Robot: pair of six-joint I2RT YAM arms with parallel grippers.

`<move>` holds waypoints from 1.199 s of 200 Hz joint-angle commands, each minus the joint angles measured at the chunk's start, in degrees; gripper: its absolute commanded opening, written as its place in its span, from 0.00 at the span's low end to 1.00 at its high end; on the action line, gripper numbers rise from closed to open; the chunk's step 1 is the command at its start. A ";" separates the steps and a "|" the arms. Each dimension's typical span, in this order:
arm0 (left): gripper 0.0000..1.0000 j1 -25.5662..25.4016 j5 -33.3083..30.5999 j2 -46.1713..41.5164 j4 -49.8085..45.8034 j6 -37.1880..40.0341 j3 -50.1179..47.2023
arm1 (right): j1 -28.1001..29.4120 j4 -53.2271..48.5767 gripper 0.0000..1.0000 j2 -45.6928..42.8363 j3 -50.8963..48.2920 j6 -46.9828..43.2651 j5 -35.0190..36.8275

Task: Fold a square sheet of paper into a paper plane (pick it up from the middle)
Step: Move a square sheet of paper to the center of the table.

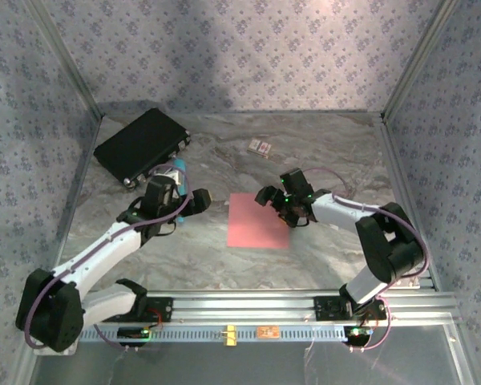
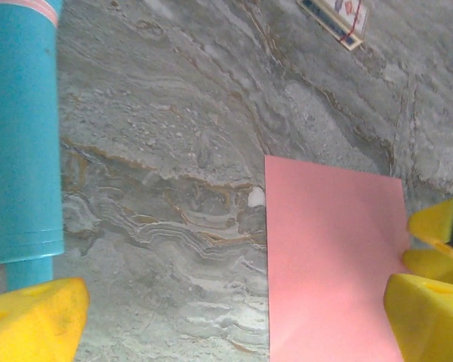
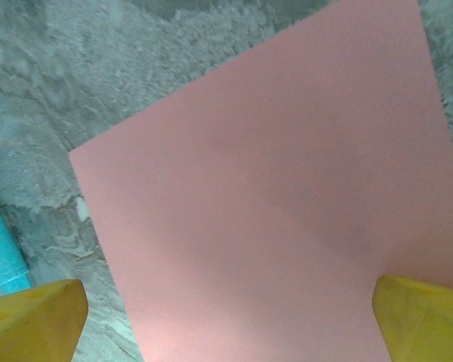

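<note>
Sheet (image 1: 252, 224) flat — right hand (image 1: 279, 207) wide open above.

At centre frame the sheet (image 1: 259, 220) is showing as thin pink paper, matt and smooth. The table (image 1: 337, 160) under it is looking like grey veined marble with a dull sheen. At upper left the case (image 1: 142, 146) is reading as black with a matt face, and the marker (image 2: 21, 136) is gleaming softly as smooth teal plastic. The fingers (image 3: 30, 317) at the lower corners are appearing as matt yellow plastic. Along the bottom the rail (image 1: 248, 309) is shining as bare grooved metal.
</note>
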 commanded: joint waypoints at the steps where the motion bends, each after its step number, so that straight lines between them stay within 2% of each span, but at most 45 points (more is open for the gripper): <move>1: 1.00 -2.82 1.51 3.62 -1.86 3.62 5.46 | -1.52 -3.22 0.99 -5.17 -0.50 -3.07 3.49; 30: 0.99 -8.21 -1.07 11.19 -5.52 6.01 11.25 | -4.36 -3.90 0.99 -7.67 -2.62 -4.57 3.22; 61: 0.97 -12.19 -3.50 20.08 -9.97 4.88 18.78 | -7.91 -4.47 0.99 -10.62 -5.70 -4.67 2.91; 81: 0.89 -13.59 -2.77 26.10 -14.63 3.69 24.12 | -9.97 -8.00 0.99 -12.41 -6.55 -5.04 3.59; 145: 0.90 -19.21 -1.61 40.73 -22.52 2.54 38.26 | -16.07 -11.15 0.99 -20.23 -11.38 -8.00 2.43; 192: 0.89 -20.05 0.20 47.24 -24.52 -1.37 42.48 | -18.99 -12.21 0.99 -22.32 -12.53 -10.67 -0.50; 240: 0.89 -20.14 1.79 50.96 -25.94 -0.74 44.99 | -19.43 -12.39 0.99 -22.24 -12.42 -11.90 -1.74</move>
